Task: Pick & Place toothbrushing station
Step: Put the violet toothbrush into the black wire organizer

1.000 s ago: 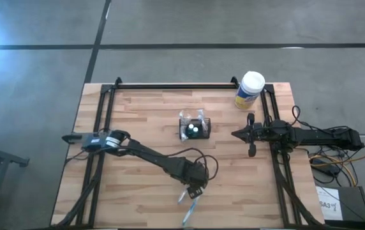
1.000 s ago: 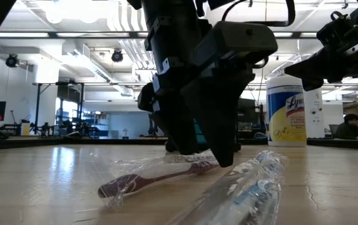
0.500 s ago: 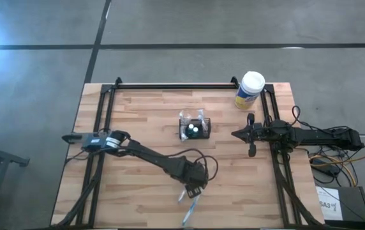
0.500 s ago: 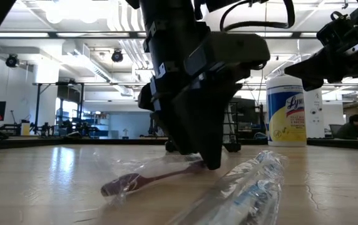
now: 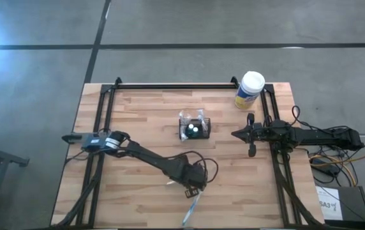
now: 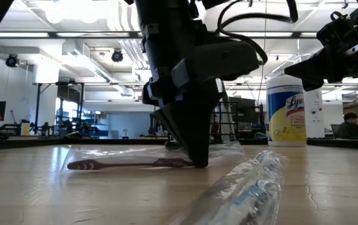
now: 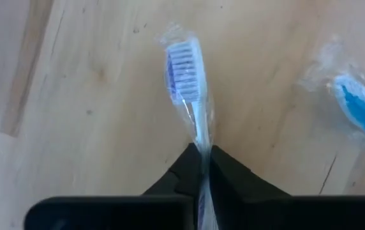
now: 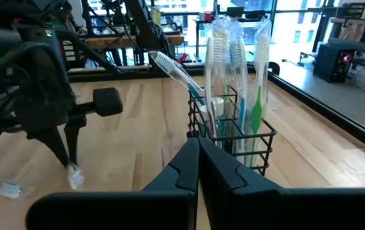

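On the desk (image 5: 138, 108), toward the near edge, my left fingers (image 5: 184, 189) are down at the boards and clenched on a wrapped brush (image 7: 184, 67). The wrist view shows its handle pinched between the tips, the purple bristle head out ahead in clear film. In the low view the brush (image 6: 122, 164) lies nearly flat, the tips (image 6: 198, 159) meeting on its handle end.

Around me: a second wrapped brush (image 5: 191, 207), blue, lies just beside, nearer the desk's front edge; from the left wrist its head (image 7: 356, 110) shows off to one side, apart from mine. In the low view its wrapper (image 6: 241, 187) runs across the foreground, near my grip but not touching. A loop of my own cable hangs over the forearm. A round canister (image 5: 249, 89) stands at the far right corner.

The caddy (image 5: 194, 126) sits mid-desk, well apart from my left fingers, farther back on the desk. It already holds several wrapped brushes upright, one leaning out (image 8: 176, 70). My right fingers (image 8: 198, 160) are clenched, empty, hovering beside the caddy on its right, pointing at it.

Bare boards lie between grip and caddy. Black rails run along both sides and the back; wide bare desk lies to my left.
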